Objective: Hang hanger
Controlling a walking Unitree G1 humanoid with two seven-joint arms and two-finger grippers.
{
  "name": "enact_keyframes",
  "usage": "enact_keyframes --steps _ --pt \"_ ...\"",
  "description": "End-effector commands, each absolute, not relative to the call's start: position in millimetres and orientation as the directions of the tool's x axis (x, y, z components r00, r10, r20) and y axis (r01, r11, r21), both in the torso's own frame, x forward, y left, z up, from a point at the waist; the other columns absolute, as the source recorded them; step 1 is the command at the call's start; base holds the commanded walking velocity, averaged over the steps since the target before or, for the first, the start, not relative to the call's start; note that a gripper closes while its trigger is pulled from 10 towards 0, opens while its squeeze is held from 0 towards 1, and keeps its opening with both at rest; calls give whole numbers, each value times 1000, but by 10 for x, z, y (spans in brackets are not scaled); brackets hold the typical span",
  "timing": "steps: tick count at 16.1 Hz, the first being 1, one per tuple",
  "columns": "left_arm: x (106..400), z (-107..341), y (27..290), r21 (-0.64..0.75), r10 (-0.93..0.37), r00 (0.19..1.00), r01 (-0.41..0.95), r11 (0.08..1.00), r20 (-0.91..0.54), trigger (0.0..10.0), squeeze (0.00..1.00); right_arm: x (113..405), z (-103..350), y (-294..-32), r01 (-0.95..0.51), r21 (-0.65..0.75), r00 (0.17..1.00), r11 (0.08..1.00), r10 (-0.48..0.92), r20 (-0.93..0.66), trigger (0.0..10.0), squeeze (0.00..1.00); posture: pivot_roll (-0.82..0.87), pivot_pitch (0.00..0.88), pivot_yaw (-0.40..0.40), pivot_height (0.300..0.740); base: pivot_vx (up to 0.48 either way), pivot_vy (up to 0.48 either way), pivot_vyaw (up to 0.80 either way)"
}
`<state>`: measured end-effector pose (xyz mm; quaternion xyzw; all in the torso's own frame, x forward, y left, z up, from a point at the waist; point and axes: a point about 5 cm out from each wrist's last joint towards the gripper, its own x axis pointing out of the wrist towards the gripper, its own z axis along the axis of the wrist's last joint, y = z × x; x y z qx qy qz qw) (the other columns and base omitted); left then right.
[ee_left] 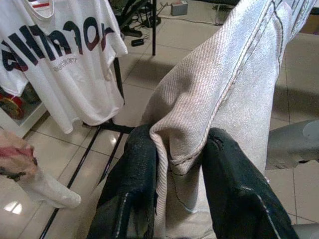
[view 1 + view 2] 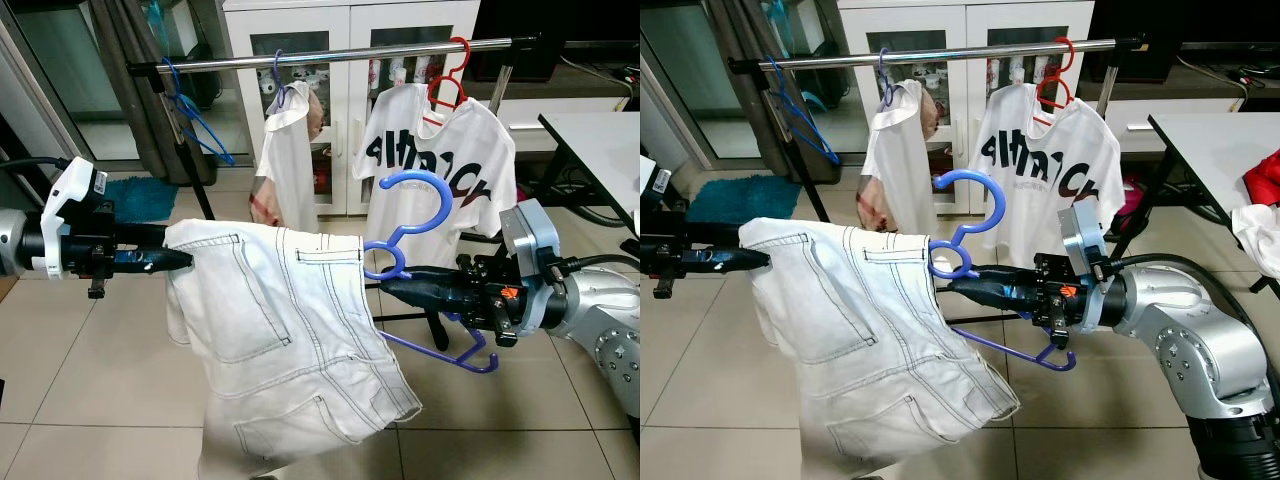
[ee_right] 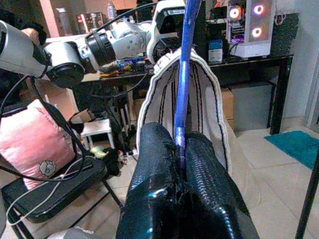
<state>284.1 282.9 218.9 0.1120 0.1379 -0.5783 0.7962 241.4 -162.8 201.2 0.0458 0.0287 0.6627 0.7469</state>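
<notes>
I have the blue hanger (image 2: pixel 415 215) pinched in my right gripper (image 2: pixel 395 285), hook up, with white jeans (image 2: pixel 280 330) draped over it. My left gripper (image 2: pixel 180 260) is clamped on the jeans below the back pocket, so the garment hangs stretched between both arms. The clothes rail (image 2: pixel 340 55) stands well ahead and above, carrying a printed T-shirt (image 2: pixel 430 160) on a red hanger (image 2: pixel 450 80). In my judgement loading is only partly done — getting the hanger's other arm into the waist, the lift and hooking onto the rail remain.
</notes>
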Motion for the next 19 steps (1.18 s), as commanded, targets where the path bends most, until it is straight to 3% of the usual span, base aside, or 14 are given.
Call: enact_keyframes --steps 1,11,19 --pt "2833 2241 2888 21 -884 316 944 329 -345 0 0 2414 2156 -1587 -995 49 85 82 994 71 10000 0 -68 0 97 740 0 0 0" --pt "2641 2289 3038 -9 -871 401 907 421 -284 0 0 2412 2127 -1644 -990 56 136 132 987 84 10000 0 -70 0 106 740 0 0 0" --pt "2470 2324 3273 6 -802 534 833 553 -267 0 0 2434 2138 -1731 -982 50 188 185 978 86 10000 0 -72 0 104 740 0 0 0"
